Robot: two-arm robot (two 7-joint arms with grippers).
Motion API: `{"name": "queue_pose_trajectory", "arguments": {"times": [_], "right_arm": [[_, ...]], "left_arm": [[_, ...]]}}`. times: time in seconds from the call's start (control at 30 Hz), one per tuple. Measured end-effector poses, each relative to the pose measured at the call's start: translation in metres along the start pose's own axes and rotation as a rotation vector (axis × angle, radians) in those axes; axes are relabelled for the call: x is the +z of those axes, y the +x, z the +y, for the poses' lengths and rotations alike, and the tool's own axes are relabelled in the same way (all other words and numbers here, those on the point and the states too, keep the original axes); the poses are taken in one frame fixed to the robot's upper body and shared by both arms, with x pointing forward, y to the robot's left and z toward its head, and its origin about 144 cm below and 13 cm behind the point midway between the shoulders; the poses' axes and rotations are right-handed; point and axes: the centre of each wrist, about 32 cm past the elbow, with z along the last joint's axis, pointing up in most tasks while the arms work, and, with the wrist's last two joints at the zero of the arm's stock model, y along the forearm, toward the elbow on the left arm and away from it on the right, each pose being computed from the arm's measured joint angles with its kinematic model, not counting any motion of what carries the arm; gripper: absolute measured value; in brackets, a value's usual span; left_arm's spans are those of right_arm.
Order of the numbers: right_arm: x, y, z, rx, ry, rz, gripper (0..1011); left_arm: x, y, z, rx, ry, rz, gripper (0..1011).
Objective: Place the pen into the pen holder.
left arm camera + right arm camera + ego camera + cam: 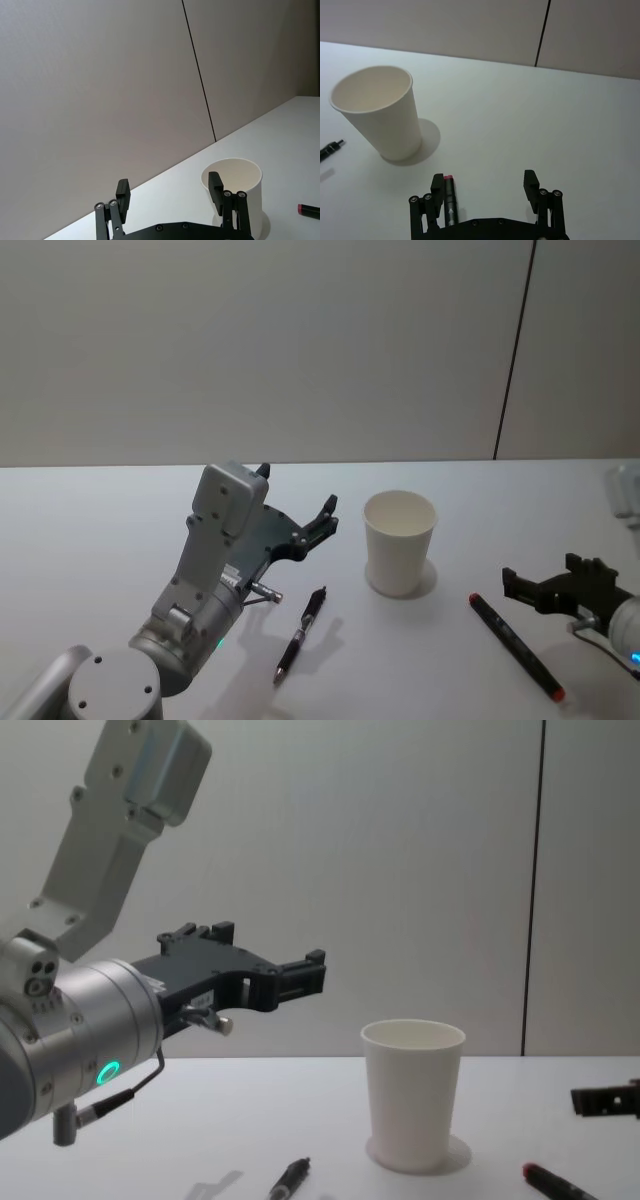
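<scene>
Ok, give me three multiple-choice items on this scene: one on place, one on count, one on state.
1. Where does the cup stand against the black pen and the red-tipped pen?
A) left of both
B) between them
C) right of both

2. Pens lying on the table:
A) one
B) two
C) three

3. The left gripper is:
A) shut on a pen
B) shut on the cup
C) open and empty

Answers:
1. B: the head view shows one pen on either side of the cup.
2. B: those two pens lie there, and the cup holds none.
3. C: its fingers stand apart above the table with nothing between them. The right gripper, low by the red-tipped pen, is open too.
</scene>
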Motion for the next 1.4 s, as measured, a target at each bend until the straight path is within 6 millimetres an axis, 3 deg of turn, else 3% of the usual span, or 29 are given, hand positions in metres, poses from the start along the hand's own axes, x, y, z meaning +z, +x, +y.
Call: {"name": "queue_pose_trajectory", "arguments": {"times": [0.77,1.4], "right_arm": [[0.023,-0.016,0.037,0.086,-0.212,-0.024,1001],[0.027,-0.023,0.057,0.135,-0.3,0.022,1001]], "left_arm": [[0.0,0.0,0.0,0.0,0.0,0.0,1003],[0.0,0.0,0.0,0.0,0.0,0.0,1003]]}}
